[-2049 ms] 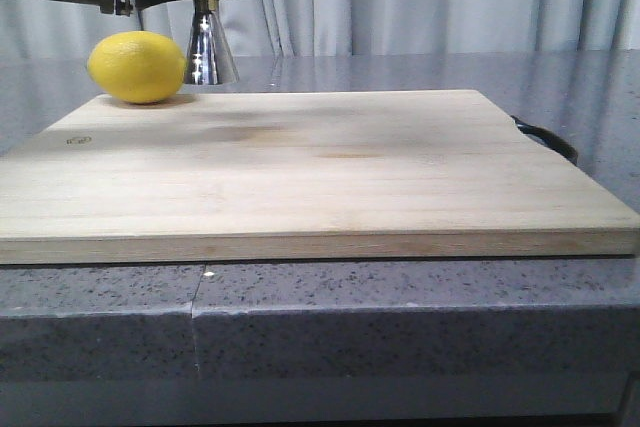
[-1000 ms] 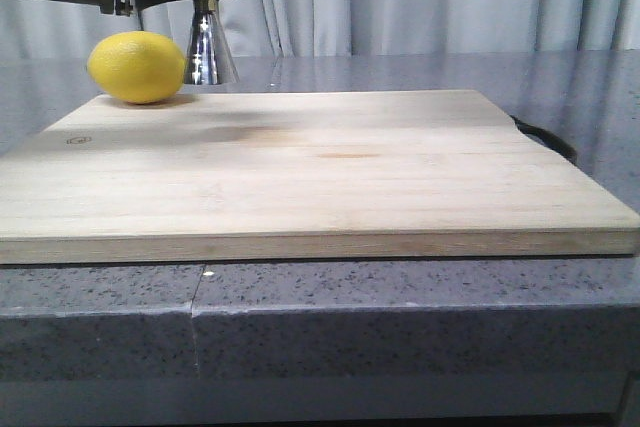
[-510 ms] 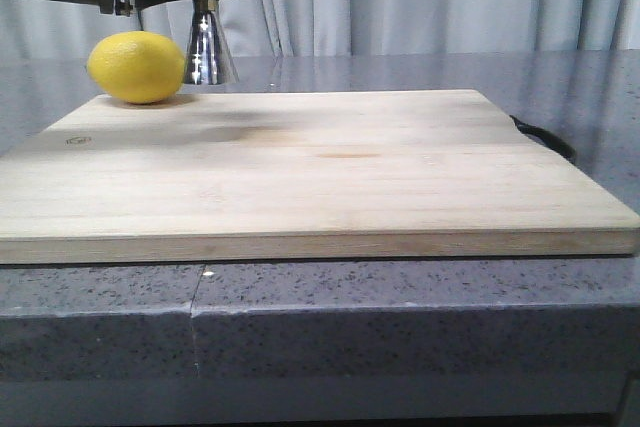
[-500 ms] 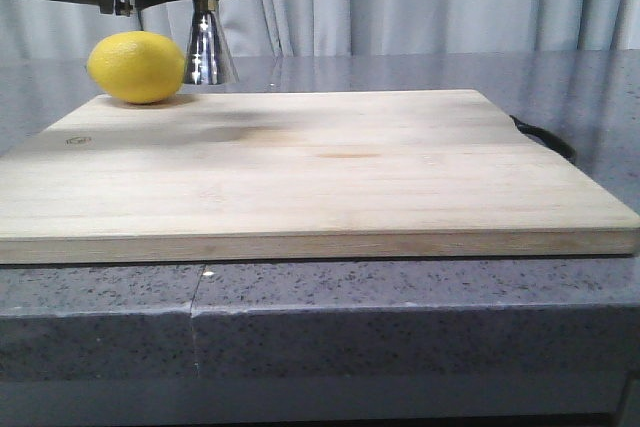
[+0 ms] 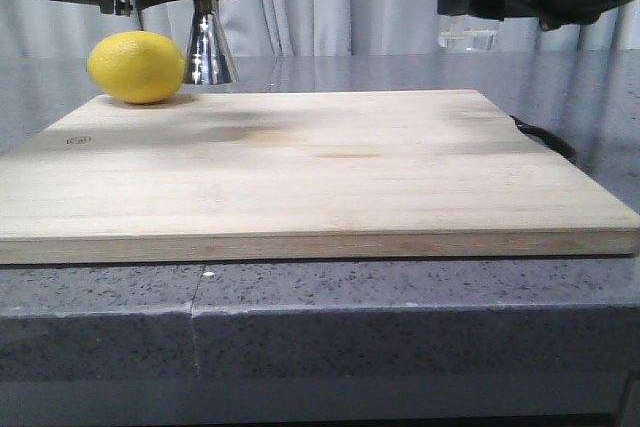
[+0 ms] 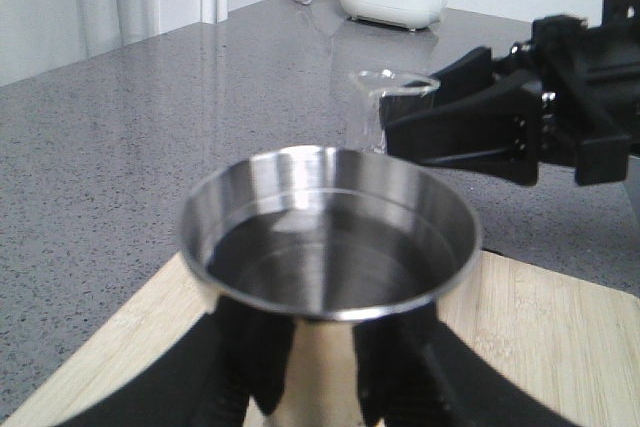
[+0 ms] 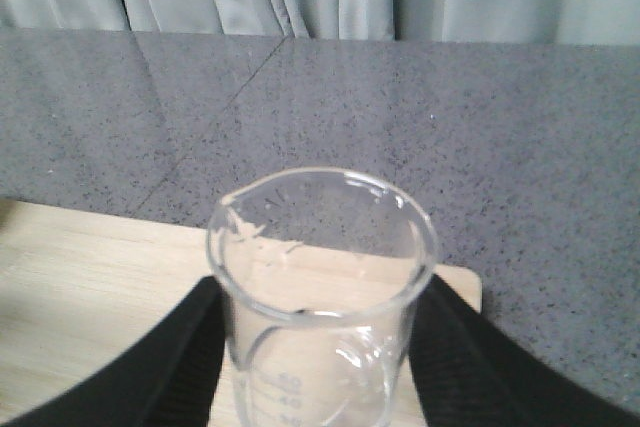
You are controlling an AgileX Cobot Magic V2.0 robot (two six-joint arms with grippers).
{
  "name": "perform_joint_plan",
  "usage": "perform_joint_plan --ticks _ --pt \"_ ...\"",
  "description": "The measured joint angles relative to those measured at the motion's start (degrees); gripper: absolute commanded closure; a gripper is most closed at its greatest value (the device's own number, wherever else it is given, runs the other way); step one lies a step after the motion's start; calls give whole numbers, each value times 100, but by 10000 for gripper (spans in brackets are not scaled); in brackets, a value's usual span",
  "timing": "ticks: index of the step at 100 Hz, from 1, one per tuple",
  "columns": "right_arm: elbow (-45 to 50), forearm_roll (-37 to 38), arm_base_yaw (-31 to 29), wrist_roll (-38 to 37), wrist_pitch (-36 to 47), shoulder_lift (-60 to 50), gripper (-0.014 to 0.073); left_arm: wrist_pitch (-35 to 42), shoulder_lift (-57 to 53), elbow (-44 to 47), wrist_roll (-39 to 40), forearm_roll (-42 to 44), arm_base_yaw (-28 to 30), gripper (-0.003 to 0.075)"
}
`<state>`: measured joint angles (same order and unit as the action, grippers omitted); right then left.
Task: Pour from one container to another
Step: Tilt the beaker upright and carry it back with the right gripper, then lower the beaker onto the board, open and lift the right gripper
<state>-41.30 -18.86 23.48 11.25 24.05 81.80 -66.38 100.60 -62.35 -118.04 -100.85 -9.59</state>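
Bamboo cutting board (image 5: 300,172) fills the near counter, and everything else sits relative to it: a lemon (image 5: 136,67) rests on its far left corner, and just beside the lemon the steel jigger (image 5: 208,45) is held in the air at the board's far left edge, clamped about its waist between the black fingers of the left gripper (image 6: 320,367). Seen from the left wrist, the jigger's upper cup shows shiny steel with dark reflections. Over the board's far right corner the right gripper (image 7: 320,347) is closed around the glass beaker (image 7: 322,287), which is upright and lifted clear of the wood; it looks almost empty, though how much clear liquid remains is hard to tell. Beaker and jigger are well apart, so the step in hand appears to be either carrying the beaker across or setting it down. To pour well, keep it upright while travelling along the board's far edge, bring its lip just above the jigger's rim, then tilt slowly while the left arm holds the jigger steady. White scale marks on the beaker are readable in part, seemingly 40 and 50; a small stamp near the board's left edge is illegible.
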Motion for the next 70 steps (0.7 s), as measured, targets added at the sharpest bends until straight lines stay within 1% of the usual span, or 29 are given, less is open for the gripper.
perform_joint_plan --ticks 44,51,70 --pt "0 -19 0 -99 587 845 265 0 0 0 0 0 0 498" --pt "0 -19 0 -205 626 902 265 0 0 0 0 0 0 498" --pt "0 264 23 -308 715 926 265 0 0 0 0 0 0 498"
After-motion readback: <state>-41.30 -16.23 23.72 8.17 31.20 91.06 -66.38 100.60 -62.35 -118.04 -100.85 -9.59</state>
